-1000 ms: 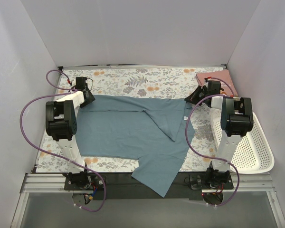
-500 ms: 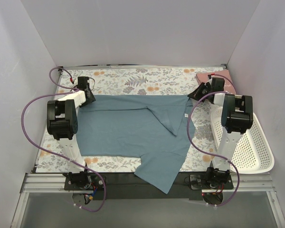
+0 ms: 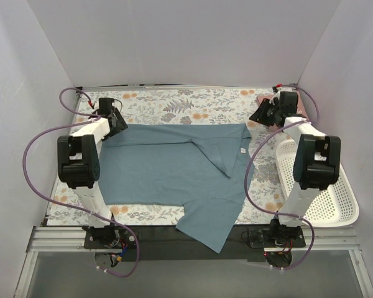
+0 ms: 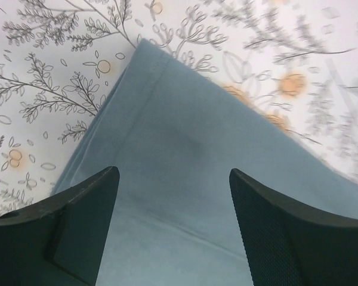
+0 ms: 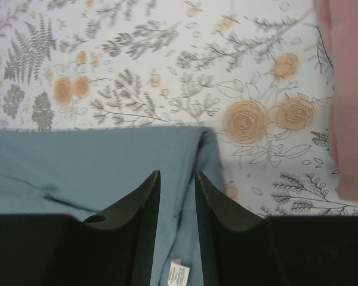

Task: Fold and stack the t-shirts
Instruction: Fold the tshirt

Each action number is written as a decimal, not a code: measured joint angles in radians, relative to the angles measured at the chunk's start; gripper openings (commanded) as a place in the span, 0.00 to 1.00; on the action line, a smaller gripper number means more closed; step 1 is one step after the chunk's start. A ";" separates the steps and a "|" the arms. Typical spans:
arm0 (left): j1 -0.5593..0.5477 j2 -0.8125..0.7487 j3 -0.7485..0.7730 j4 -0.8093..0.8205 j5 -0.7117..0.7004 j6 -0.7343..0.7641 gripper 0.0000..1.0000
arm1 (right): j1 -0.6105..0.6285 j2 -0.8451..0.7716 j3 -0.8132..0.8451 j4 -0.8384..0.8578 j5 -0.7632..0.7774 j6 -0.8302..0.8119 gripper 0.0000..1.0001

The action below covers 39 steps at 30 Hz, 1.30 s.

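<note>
The right arm has risen since the earlier frames, while the far edge of the teal-blue shirt (image 3: 168,167) still runs straight from 9 to 3 o'clock across the floral table cloth (image 3: 193,102). The left gripper (image 4: 173,176) hangs spread wide right over the shirt's far left corner, with nothing between its fingers. The right gripper (image 3: 261,117) sits just past the far right corner, at about 1 o'clock from it. Its fingers are only narrowly parted, and the cloth lies flat beneath them, not pinched. From both grippers the shirt's body lies toward 6 o'clock. One flap is turned over near the neck label (image 3: 242,152), and a sleeve end droops over the table's near edge. I judge that the next fold depends on each gripper dropping back onto its own corner. The left is the better placed, while the right must first come back toward 7 o'clock. The pink shirt (image 5: 352,89) lies folded close at the right gripper's 3 o'clock, near enough to be brushed, and the white basket (image 3: 339,205) stands at 5 o'clock, well apart from the corner.
</note>
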 measured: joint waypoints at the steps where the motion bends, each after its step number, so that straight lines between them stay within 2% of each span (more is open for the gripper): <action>1: -0.001 -0.023 -0.004 -0.004 0.006 -0.008 0.76 | 0.021 -0.049 -0.010 -0.009 0.018 -0.021 0.36; 4: -0.019 -0.134 -0.035 -0.008 0.021 -0.040 0.76 | 0.115 -0.158 -0.034 -0.018 0.042 -0.073 0.36; 7: -0.059 -0.289 -0.102 0.001 0.040 -0.074 0.75 | 0.224 -0.188 -0.058 -0.010 0.029 -0.104 0.36; 12: -0.150 -0.545 -0.274 0.023 0.049 -0.108 0.76 | 0.373 -0.119 -0.097 -0.034 0.016 -0.135 0.35; 13: -0.169 -0.612 -0.341 0.020 0.055 -0.115 0.76 | 0.386 -0.095 -0.099 -0.038 0.016 -0.138 0.35; 18: -0.217 -0.742 -0.510 0.012 0.069 -0.114 0.76 | 0.394 -0.013 -0.110 -0.043 0.027 -0.148 0.35; 24: -0.234 -0.805 -0.658 0.027 0.072 -0.110 0.76 | 0.393 0.003 -0.110 -0.040 0.047 -0.166 0.34; 29: -0.234 -0.772 -0.671 0.054 0.071 -0.110 0.76 | 0.393 0.029 -0.110 -0.033 0.042 -0.189 0.32; 32: -0.234 -0.756 -0.671 0.066 0.066 -0.106 0.76 | 0.393 0.034 -0.108 -0.026 0.034 -0.201 0.22; 33: -0.234 -0.754 -0.671 0.069 0.065 -0.105 0.76 | 0.393 0.034 -0.108 -0.025 0.034 -0.206 0.11; 35: -0.234 -0.753 -0.671 0.072 0.064 -0.103 0.76 | 0.393 0.034 -0.108 -0.027 0.026 -0.211 0.02; 39: -0.234 -0.752 -0.671 0.081 0.063 -0.101 0.76 | 0.399 0.033 -0.108 -0.029 0.008 -0.225 0.01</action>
